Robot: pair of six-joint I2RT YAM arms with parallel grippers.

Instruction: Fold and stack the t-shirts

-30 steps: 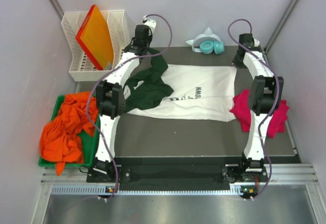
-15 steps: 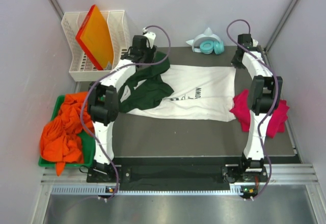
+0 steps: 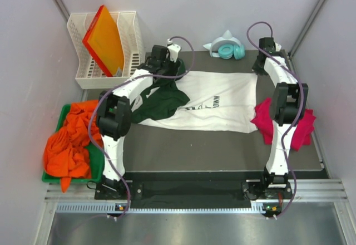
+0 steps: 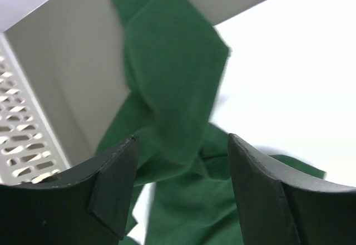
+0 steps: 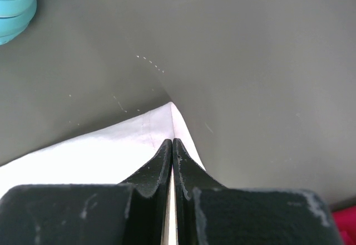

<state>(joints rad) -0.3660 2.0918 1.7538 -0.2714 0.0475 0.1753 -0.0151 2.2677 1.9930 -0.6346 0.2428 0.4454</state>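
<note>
Left pincer (image 4: 181, 145) gapes over the green shirt (image 4: 167, 89), arm stretched far forward.

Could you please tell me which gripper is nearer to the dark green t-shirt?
Left. The left gripper hovers directly over the dark green t-shirt, jaws open; the right gripper is at the far right corner of the white t-shirt, jaws shut on it.

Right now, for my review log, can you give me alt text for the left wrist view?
The left gripper has its two dark fingers open around a crumpled green t-shirt, which lies partly over a white t-shirt on the right. Grey table shows at upper left, and a white perforated basket at the left edge.
</note>
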